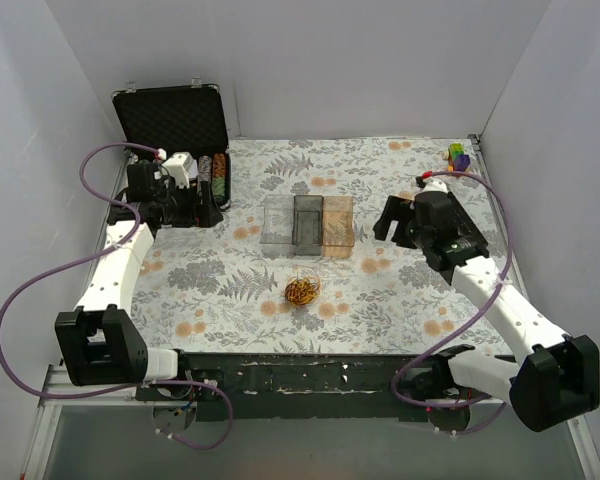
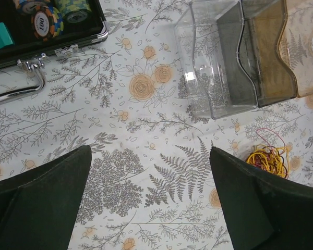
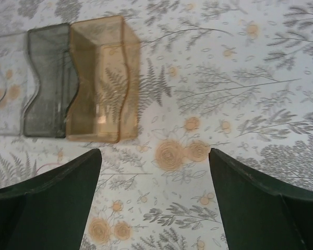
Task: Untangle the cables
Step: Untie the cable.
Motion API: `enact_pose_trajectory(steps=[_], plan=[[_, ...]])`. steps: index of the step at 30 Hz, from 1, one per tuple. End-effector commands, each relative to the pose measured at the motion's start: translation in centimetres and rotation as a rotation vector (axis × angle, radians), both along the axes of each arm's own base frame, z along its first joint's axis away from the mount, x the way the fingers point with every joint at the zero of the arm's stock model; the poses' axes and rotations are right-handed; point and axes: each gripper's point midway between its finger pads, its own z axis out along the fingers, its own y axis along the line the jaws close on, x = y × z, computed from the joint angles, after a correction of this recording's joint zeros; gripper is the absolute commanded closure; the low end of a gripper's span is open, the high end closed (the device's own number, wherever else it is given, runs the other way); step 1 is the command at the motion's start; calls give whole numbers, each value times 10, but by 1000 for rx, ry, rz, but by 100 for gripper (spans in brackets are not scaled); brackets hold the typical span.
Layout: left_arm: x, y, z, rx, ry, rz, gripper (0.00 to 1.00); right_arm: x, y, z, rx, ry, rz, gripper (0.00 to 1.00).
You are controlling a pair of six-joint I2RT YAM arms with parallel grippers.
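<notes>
Because the cables (image 1: 302,291) form a small loose ball of very thin strands, yellow and orange with some pink, they will probably be light, limp and springy. A pull on one loop is likely to drag the whole clump across the floral tablecloth (image 1: 230,280) rather than free it. The best hold looks like a loop standing out at the edge of the ball, with the other side pinned or pulled the opposite way. A pinch through the middle would only tighten it.

The bundle lies low in the centre of the overhead view, just below the row of three plastic bins (image 1: 309,220) and apart from them. The left gripper (image 1: 205,210), at middle left, and the right gripper (image 1: 390,222), at middle right, both stand spread wide with nothing between their fingers, well away from the bundle.

In the left wrist view the ball sits at lower right, its lower edge cut off by a dark finger (image 2: 261,203). The right wrist view does not clearly show it. No view shows how the strands cross, how many there are, or where the free ends lie.
</notes>
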Motion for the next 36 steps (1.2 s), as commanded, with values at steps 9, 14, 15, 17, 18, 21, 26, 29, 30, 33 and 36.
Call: enact_pose_trajectory(steps=[9, 14, 15, 17, 18, 21, 26, 29, 30, 33, 36], plan=[[-55, -90, -26, 50, -65, -439, 2, -75, 135, -1, -113, -174, 405, 18], [-68, -110, -44, 44, -50, -517, 2, -86, 167, -16, -91, -167, 492, 17], [-70, -110, -47, 43, -41, -527, 2, -85, 176, -16, -78, -178, 502, 17], [-73, -110, -51, 44, -36, -540, 2, -86, 188, -23, -87, -166, 525, 16], [-74, -110, -53, 45, -34, -543, 2, -87, 194, -28, -89, -157, 536, 16], [-77, -108, -55, 47, -25, -536, 2, -85, 210, -38, -108, -138, 537, 15], [-84, -107, -58, 37, 4, -530, 2, -91, 242, -52, -120, -115, 596, 15], [-87, -107, -59, 34, 2, -533, 2, -103, 251, -60, -137, -103, 640, 17], [-88, -107, -60, 34, 2, -537, 2, -108, 253, -63, -138, -96, 656, 20], [-91, -107, -63, 31, 0, -549, 2, -125, 247, -76, -136, -69, 694, 32], [-93, -108, -65, 27, -1, -554, 2, -139, 237, -83, -103, -53, 722, 45]])
